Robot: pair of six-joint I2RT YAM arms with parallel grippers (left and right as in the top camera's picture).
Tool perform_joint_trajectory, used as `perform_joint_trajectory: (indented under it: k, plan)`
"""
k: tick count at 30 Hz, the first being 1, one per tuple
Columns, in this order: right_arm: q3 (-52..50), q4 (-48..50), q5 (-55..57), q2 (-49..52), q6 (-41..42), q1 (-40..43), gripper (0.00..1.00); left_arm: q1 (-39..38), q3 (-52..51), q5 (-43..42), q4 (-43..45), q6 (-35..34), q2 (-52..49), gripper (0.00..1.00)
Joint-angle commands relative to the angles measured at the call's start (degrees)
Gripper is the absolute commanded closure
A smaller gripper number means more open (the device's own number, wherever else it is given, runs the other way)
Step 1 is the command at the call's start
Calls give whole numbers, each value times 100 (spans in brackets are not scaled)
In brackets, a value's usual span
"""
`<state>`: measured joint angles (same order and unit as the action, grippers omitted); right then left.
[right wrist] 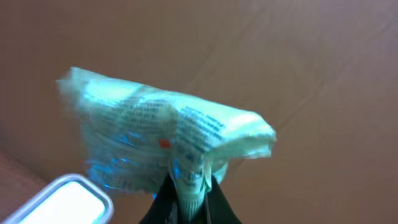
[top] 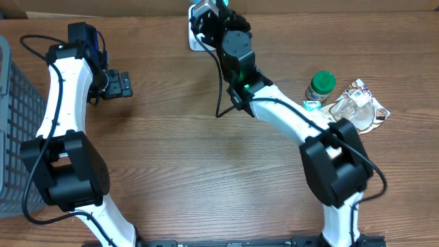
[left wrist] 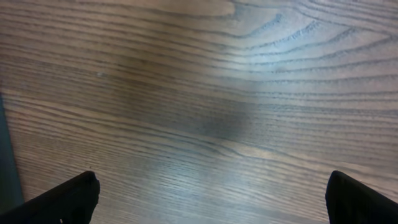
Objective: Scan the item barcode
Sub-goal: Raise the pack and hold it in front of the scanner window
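In the overhead view, the left gripper [top: 127, 84] sat in the upper left over bare wooden table [top: 178, 151], with nothing between its jaws. The right arm reached to the top centre, where the right gripper [top: 209, 19] held a pale teal packet [top: 219, 5] at the frame's upper edge, above a white device [top: 194, 42]. A green-lidded jar [top: 320, 86] stood at the right, just beside a clear plastic packet [top: 358, 110]. A grey basket [top: 9, 116] lined the left edge.

In the left wrist view, the two black fingertips [left wrist: 68, 199] stood far apart in the lower corners, the claw spread wide and empty over wood grain.

In the right wrist view, the dark fingers [right wrist: 163, 200] at the bottom centre were pinched tight on the lower edge of the packet [right wrist: 155, 130]. It stood up crumpled across the middle of the frame, its blurred blue print facing the camera. The white, grey-rimmed device [right wrist: 62, 202] showed in the lower left corner.
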<state>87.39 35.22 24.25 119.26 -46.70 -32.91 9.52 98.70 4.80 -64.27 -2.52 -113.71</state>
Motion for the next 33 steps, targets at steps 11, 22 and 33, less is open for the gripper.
perform_joint_trajectory:
  k: [11,22,33]
  plan:
    - [2221,1054,-1071,2699,-1515,780,96,31,-22,9,7,127,-17,0]
    - [2605,404,-1362,2879,-1989,817,96,31,-22,9,7,127,-17,0]
    - [2603,197,-1147,2868,-2382,787,96,31,-22,9,7,127,-17,0]
